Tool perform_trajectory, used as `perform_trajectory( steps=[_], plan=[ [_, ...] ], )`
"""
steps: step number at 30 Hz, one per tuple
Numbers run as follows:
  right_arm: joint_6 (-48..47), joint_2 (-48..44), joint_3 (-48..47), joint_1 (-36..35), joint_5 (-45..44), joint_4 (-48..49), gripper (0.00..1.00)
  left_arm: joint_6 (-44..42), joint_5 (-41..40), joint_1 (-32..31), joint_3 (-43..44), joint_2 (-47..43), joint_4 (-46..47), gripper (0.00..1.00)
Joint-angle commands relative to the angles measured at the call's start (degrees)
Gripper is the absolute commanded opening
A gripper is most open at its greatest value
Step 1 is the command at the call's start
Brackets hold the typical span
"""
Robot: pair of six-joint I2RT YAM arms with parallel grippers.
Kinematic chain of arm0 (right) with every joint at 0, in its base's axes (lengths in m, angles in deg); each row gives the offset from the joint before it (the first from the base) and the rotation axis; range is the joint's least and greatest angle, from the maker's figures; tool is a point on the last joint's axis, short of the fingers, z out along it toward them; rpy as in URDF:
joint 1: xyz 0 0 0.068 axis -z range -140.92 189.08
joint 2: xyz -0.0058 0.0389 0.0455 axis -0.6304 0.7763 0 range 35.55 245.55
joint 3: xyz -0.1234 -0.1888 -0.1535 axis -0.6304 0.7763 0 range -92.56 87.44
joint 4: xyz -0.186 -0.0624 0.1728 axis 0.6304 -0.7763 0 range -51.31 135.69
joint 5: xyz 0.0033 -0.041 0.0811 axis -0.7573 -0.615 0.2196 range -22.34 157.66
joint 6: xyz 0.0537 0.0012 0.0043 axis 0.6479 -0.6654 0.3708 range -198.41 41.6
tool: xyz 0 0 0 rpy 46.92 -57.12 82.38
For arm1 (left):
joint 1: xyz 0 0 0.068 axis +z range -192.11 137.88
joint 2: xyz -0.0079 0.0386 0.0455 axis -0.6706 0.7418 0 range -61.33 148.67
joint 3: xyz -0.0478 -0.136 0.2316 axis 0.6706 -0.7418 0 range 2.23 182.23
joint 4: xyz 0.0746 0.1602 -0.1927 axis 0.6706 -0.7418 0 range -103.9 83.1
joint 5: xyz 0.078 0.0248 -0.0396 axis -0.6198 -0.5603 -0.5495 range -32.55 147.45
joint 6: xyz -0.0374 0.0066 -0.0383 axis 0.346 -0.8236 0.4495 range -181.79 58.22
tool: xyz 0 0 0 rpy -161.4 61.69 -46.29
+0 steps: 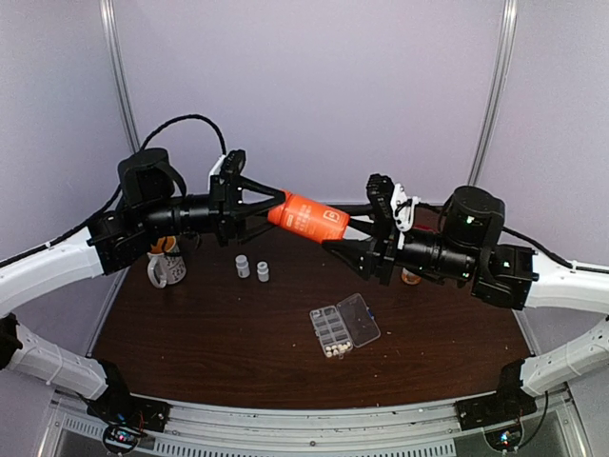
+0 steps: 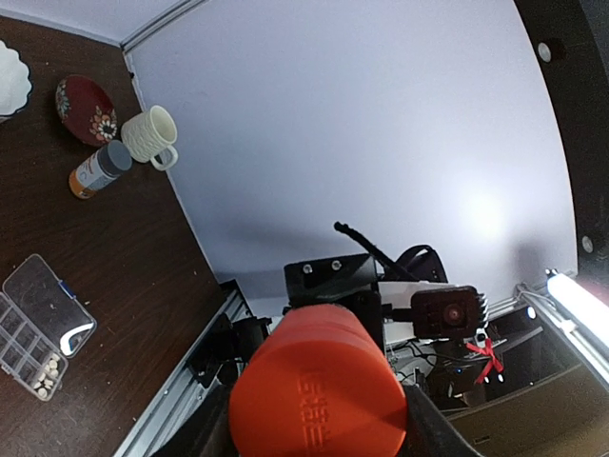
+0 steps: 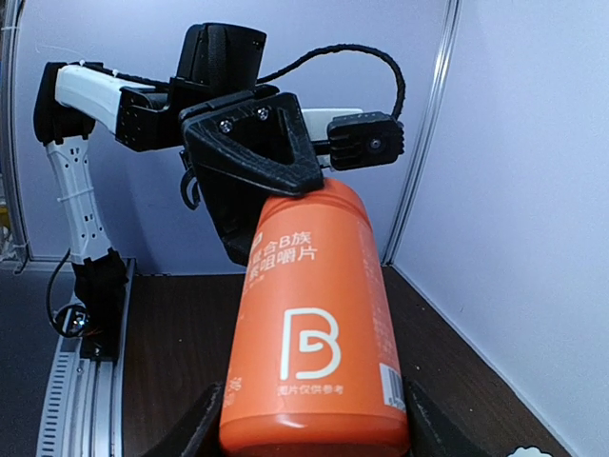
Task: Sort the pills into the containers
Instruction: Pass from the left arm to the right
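Observation:
Both grippers hold one orange bottle [image 1: 309, 219] level in the air, high above the table. My left gripper [image 1: 273, 206] is shut on its cap end [image 2: 319, 390]. My right gripper [image 1: 350, 236] is shut on its base end [image 3: 314, 324], label facing the right wrist camera. The clear organizer box [image 1: 344, 326] lies open on the brown table below, lid flipped to the right. A few cream-white pills [image 1: 333, 350] sit in its nearest cell. The box [image 2: 38, 324] and pills [image 2: 43, 378] also show in the left wrist view.
Two tiny white bottles [image 1: 243, 266] stand behind the box. A mug [image 1: 166, 269] sits at back left. A grey-capped amber bottle [image 2: 100, 168], a cream mug [image 2: 150, 135], a red dish [image 2: 86, 109] and a white dish [image 2: 9, 81] sit at back right.

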Motion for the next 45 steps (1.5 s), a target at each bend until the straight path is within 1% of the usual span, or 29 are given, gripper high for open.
perform_trajectory(
  steps=[1,2,3,4,5,6,10,12,13,15,17,19,20,21,22,23,26,28,35,40,45],
  plan=[
    [-5.65,-1.34,-0.06,-1.30,-1.95,0.10,0.28,1.67,1.59,1.01,1.21,-0.68,2.11,0.44],
    [-3.77,-1.48,0.10,-1.01,-1.34,0.18,0.27,-1.47,0.71,1.62,1.95,-1.20,-0.58,0.57],
    [-1.69,-1.54,0.16,-0.34,0.05,0.26,0.27,-5.56,0.12,2.29,2.76,-1.85,-3.06,0.67],
    [0.88,-1.51,0.02,0.55,2.37,0.08,0.26,-9.82,-0.31,3.06,3.73,-2.41,-5.43,0.82],
    [3.38,-1.33,-0.23,1.64,4.96,-0.10,0.26,-14.08,-0.36,3.65,4.82,-2.56,-8.34,0.90],
    [6.17,-1.07,-0.34,2.83,8.07,0.02,0.26,-18.67,-0.04,4.24,6.20,-2.60,-10.76,0.96],
    [16.50,-0.25,-0.36,6.27,18.31,1.61,0.26,-40.79,0.80,5.10,11.58,-2.22,-20.02,0.98],
    [20.00,0.25,-0.95,7.57,21.72,1.28,0.26,-53.39,2.37,5.06,12.70,-2.70,-23.29,0.98],
    [21.22,0.59,-1.42,8.26,23.41,0.56,0.26,-61.56,3.13,5.08,12.88,-3.39,-25.35,0.98],
    [23.38,1.35,-2.83,9.17,25.64,-1.54,0.26,-77.25,1.78,5.06,11.07,-5.61,-28.18,0.97],
    [24.40,2.00,-4.28,9.62,27.29,-4.04,0.26,-89.74,-0.10,4.96,7.11,-7.78,-28.03,0.98],
    [25.20,2.18,-5.13,9.81,28.13,-5.46,0.26,-102.95,0.61,4.44,3.54,-9.20,-28.03,0.98],
    [25.73,2.17,-5.37,9.90,28.60,-5.67,0.26,-108.07,-1.21,3.54,1.97,-9.94,-27.23,0.98],
    [26.36,2.22,-5.68,9.97,29.34,-5.74,0.26,-111.20,-4.84,2.24,-0.36,-10.56,-25.33,0.98],
    [27.13,2.26,-6.04,10.00,30.09,-6.08,0.26,-113.77,-7.24,1.38,-1.87,-11.11,-23.56,0.98],
    [27.71,2.39,-6.45,10.00,30.69,-6.39,0.26,-116.00,-7.92,1.02,-2.95,-11.48,-22.21,0.98],
    [29.06,3.30,-8.13,10.00,32.81,-7.58,0.26,-121.86,-6.41,0.88,-4.50,-11.62,-20.99,0.97],
    [29.85,3.84,-8.59,10.00,33.65,-7.30,0.26,-123.59,-5.21,0.77,-4.69,-11.17,-20.64,0.98],
    [31.48,6.10,-8.52,9.99,35.43,-4.17,0.26,-124.81,-3.24,0.41,-6.46,-12.27,-14.42,0.98],
    [31.90,7.91,-9.30,10.01,35.82,-3.45,0.26,-124.92,-0.24,0.40,-6.17,-12.36,-14.43,0.97],
    [32.61,9.05,-9.59,10.00,35.95,-2.47,0.25,-124.18,0.27,0.24,-5.53,-11.61,-13.93,0.94]
  ],
)
